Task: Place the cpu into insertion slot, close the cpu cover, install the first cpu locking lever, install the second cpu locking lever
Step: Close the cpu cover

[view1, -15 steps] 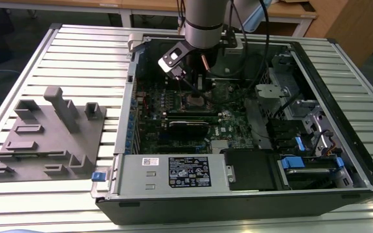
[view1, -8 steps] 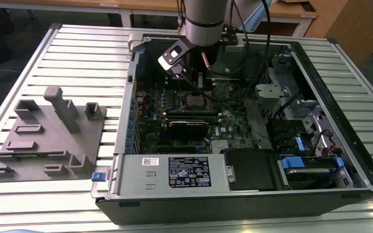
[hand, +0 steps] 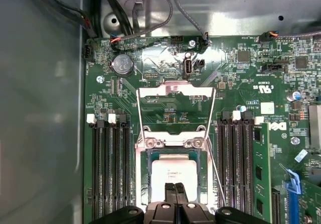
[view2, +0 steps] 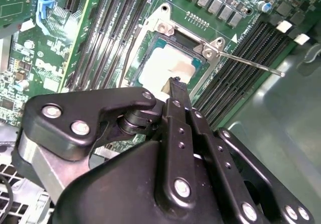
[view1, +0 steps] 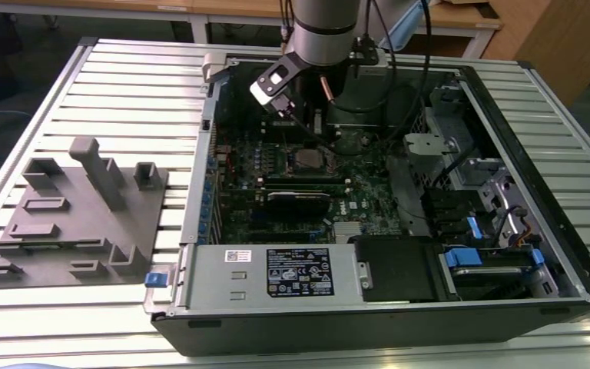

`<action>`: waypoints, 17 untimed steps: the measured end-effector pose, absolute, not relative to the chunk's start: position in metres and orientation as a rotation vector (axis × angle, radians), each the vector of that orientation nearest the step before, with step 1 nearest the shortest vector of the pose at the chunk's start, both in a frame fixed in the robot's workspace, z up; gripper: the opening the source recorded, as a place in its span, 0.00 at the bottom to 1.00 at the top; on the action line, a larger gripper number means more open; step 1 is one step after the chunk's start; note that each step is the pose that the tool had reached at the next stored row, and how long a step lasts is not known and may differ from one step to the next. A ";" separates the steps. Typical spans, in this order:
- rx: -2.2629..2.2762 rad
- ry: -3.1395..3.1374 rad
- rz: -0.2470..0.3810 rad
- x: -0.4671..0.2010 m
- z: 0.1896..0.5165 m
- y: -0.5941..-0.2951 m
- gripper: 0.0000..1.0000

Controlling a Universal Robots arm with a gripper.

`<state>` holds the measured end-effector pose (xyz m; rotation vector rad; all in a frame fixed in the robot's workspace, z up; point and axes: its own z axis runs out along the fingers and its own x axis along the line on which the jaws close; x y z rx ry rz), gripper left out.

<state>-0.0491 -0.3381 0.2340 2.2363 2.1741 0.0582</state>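
Now: the cpu [hand: 173, 171] lies in the slot [hand: 144, 176], level as far as you can see. The cover [hand: 170, 89] is swung back off it, lying open beyond the hinge.
Claw: the gripper [hand: 175, 188] has its tips pressed together with nothing between them. It sits right over the cpu's metal top, near its middle. You cannot tell whether it touches the chip.
Step, by my judgement: seating the cpu. Cover and both levers are not yet done.
Doing it well: press straight down and lightly, on the metal top only. A sideways shove could skew the chip on the slot's contacts. Check that all four green edges sit evenly inside the rim, and don't let a tip catch the hinge.
Cpu look: a small square with a pale, dull metal top that glares under the light, and a thin green border around it.
Cover look: a thin silver frame, with the board [hand: 251, 73] visible through its window.
Lever: one thin rod [view2: 251, 63] juts free from the slot's corner, out over the memory slots.
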 end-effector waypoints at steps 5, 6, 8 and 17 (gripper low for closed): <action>2.237 2.175 0.060 -0.049 0.241 -0.338 0.11; 2.237 2.175 0.060 -0.049 0.242 -0.338 0.11; 2.237 2.175 0.060 -0.049 0.245 -0.338 0.11; 2.238 2.176 0.062 -0.049 0.256 -0.338 0.11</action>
